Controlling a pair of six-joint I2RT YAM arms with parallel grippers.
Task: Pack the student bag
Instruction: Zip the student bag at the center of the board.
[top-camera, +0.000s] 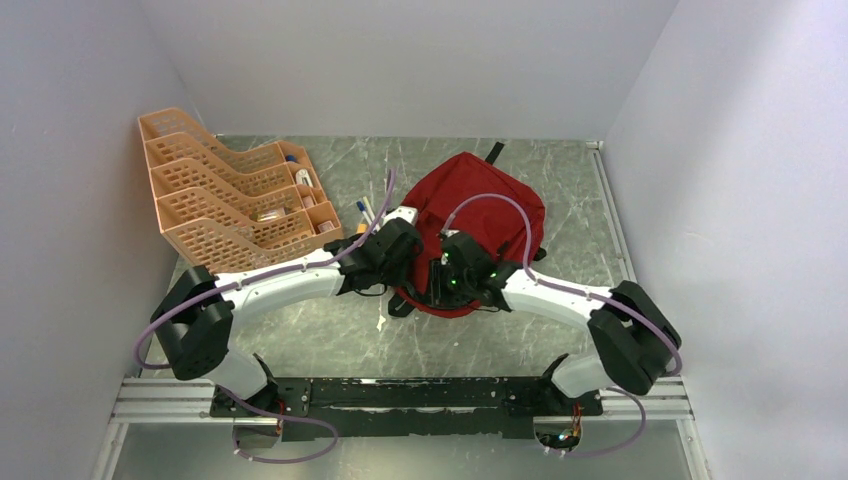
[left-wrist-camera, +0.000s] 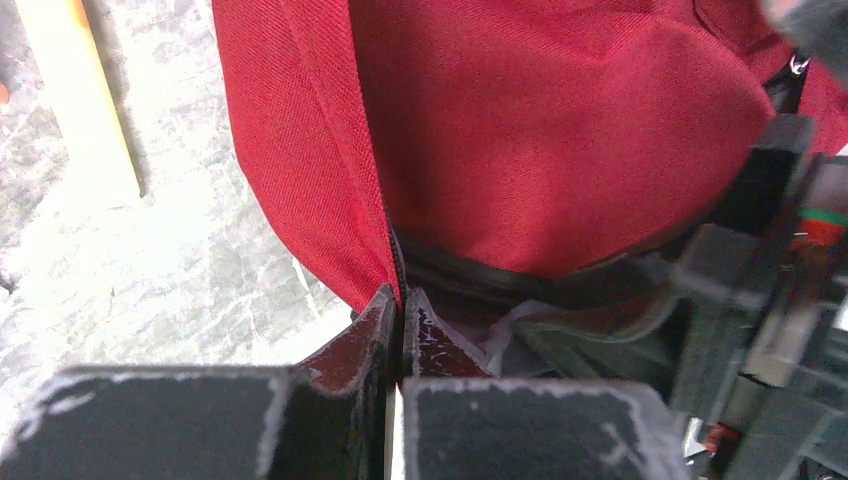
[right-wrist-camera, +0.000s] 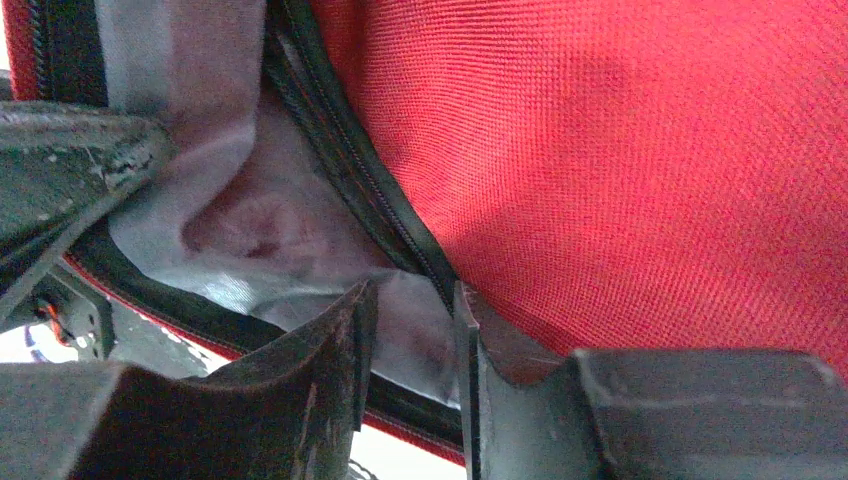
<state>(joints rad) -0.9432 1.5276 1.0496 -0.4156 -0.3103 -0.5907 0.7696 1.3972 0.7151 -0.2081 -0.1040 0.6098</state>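
One red backpack (top-camera: 487, 195) and one orange tray rack (top-camera: 200, 190) sit on the single tabletop (top-camera: 575, 200). There are two robot arms, a left arm (top-camera: 270, 285) and a right arm (top-camera: 570, 297), each carrying one claw: the left claw (left-wrist-camera: 399, 300) and the right claw (right-wrist-camera: 412, 300). A few pens (top-camera: 365, 212), too small to count surely, and one white scrap (top-camera: 381, 322) lie nearby.

Centre of tabletop (top-camera: 330, 335) blocked by large soft red fabric backpack (top-camera: 490, 195), with left hand (top-camera: 405, 262) and right hand (top-camera: 452, 278) crowding its near edge. Far left obstructed by orange plastic tray rack (top-camera: 215, 190). Passage free near left and far right.
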